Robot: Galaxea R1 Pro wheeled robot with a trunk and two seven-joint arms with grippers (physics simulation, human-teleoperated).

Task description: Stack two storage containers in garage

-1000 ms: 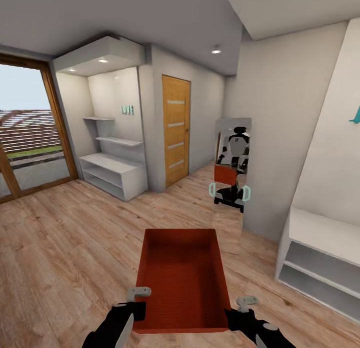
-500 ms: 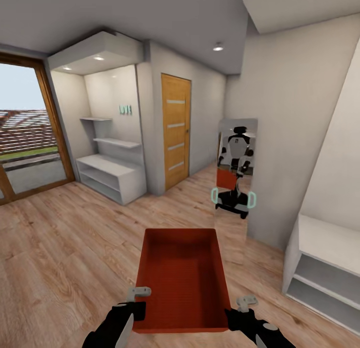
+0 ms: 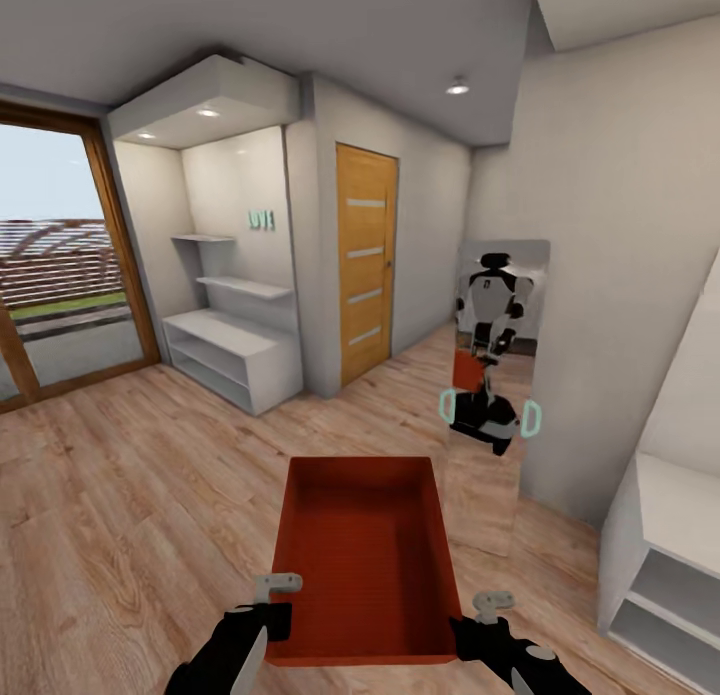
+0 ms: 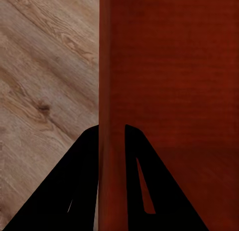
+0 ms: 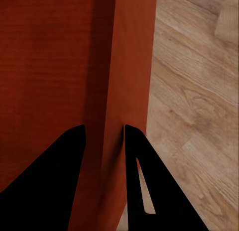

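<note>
One storage container, orange-red and lidless, is carried low and near, over the plank floor, between two grippers: the left gripper pinches its left wall and the right gripper its right wall. Since the earlier frames the camera has turned, so the wooden door and mirror sit further right, while the container keeps its place. Each wrist view shows a thin wall clamped between dark fingers; the head view adds two white shelf units, one left and one far right.

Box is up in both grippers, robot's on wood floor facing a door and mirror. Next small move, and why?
Probably keep both grips shut and roll on toward the wood-panelled door. The storage container is pinched by its side walls in the left gripper and right gripper, and underfoot is light plank floor, not garage concrete, so setting down looks premature.
</note>
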